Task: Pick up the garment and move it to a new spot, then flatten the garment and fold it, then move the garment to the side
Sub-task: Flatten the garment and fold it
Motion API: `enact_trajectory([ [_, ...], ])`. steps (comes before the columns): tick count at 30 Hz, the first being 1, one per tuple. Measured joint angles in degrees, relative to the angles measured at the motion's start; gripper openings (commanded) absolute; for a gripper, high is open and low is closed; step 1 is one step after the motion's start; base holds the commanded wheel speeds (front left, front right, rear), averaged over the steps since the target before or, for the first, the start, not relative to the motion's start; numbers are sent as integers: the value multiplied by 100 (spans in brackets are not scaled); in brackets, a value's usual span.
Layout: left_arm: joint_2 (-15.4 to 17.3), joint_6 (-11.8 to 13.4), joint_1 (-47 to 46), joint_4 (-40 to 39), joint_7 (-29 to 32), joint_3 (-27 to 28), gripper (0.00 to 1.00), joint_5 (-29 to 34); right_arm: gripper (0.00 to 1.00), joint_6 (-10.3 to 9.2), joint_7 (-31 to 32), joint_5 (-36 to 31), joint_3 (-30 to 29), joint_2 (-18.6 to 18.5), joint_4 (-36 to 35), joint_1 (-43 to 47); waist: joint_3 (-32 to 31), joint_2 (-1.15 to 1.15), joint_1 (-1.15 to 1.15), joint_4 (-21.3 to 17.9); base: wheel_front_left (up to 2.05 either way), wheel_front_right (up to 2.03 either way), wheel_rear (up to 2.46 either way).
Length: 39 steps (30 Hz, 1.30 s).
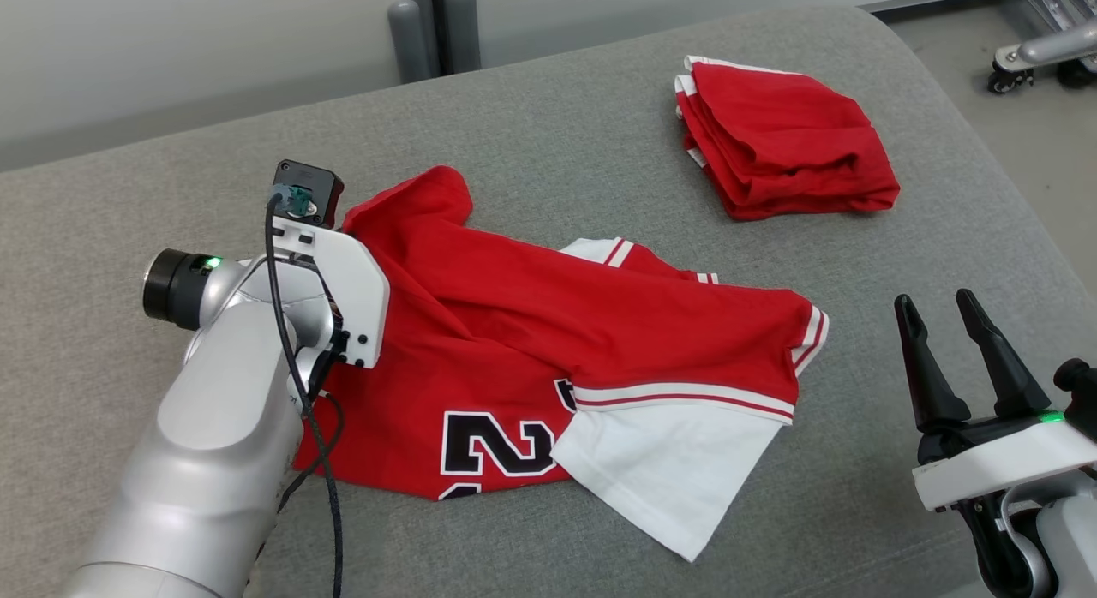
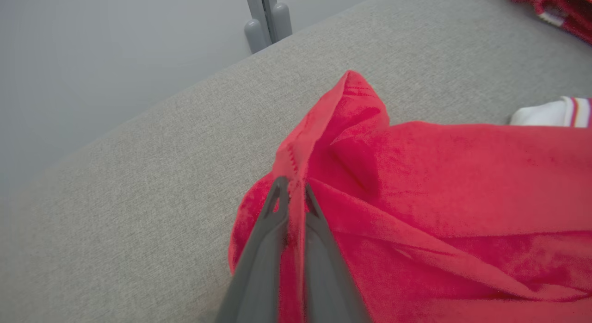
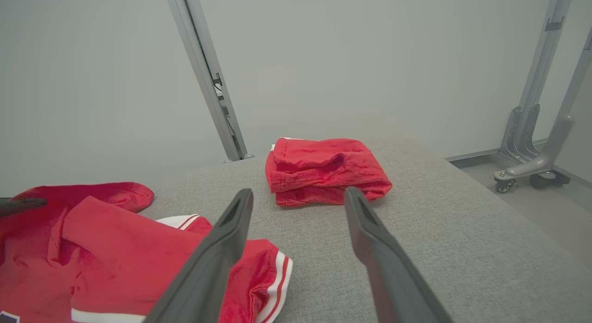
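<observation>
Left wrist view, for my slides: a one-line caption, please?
Left gripper shut on a fold of the red jersey, lying on the grey cushion.

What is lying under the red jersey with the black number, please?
The grey cushion carries the jersey; its white panel shows from beneath the striped red hem. Anything else below the cloth is covered.
</observation>
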Motion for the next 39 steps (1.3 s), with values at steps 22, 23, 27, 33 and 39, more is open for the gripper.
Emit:
enact_trajectory([
  [22, 477, -887, 1402, -2431, 2294, 1273, 0, -4170, 100, 0, 77, -148, 110, -67, 200, 244, -712, 0, 0, 811, 0, 0, 0],
  [23, 564, -790, 1631, -2725, 2537, 1523, 0, -4544, 100, 0, 83, -151, 105, -66, 205, 253, -753, 0, 0, 820, 0, 0, 0],
  [27, 705, -580, 2156, -3341, 2864, 1985, 0, -5179, 100, 0, 129, -149, 94, -82, 233, 313, -787, 0, 0, 828, 0, 0, 0],
  [33, 898, -432, 3043, -4020, 2975, 2515, 0, -5654, 100, 0, 148, -146, 96, -97, 238, 334, -759, 0, 0, 836, 0, 0, 0],
  [39, 960, -413, 3992, -4285, 2654, 2992, 0, -5747, 100, 0, 159, -136, 108, -137, 243, 333, -713, 0, 0, 813, 0, 0, 0],
])
